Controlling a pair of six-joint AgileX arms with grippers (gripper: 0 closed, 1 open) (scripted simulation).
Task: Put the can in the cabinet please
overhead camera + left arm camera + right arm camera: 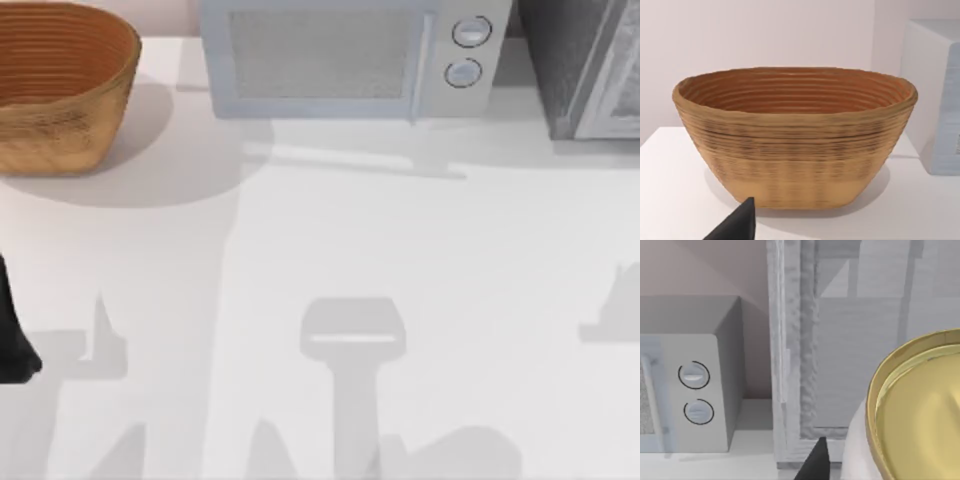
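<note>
Our right gripper (816, 460) appears to carry the can (910, 415), though its grip is hidden, right before the cabinet (860, 355) door panel, and we judge that pushing ahead against that door could knock the can loose.

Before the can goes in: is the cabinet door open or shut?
Shut, it seems: the cabinet door panel sits inside its frame, the can close in front of it.

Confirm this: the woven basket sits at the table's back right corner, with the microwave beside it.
Not quite. The woven basket sits at the table's back left corner, as the top view shows. The microwave does stand beside it.
</note>
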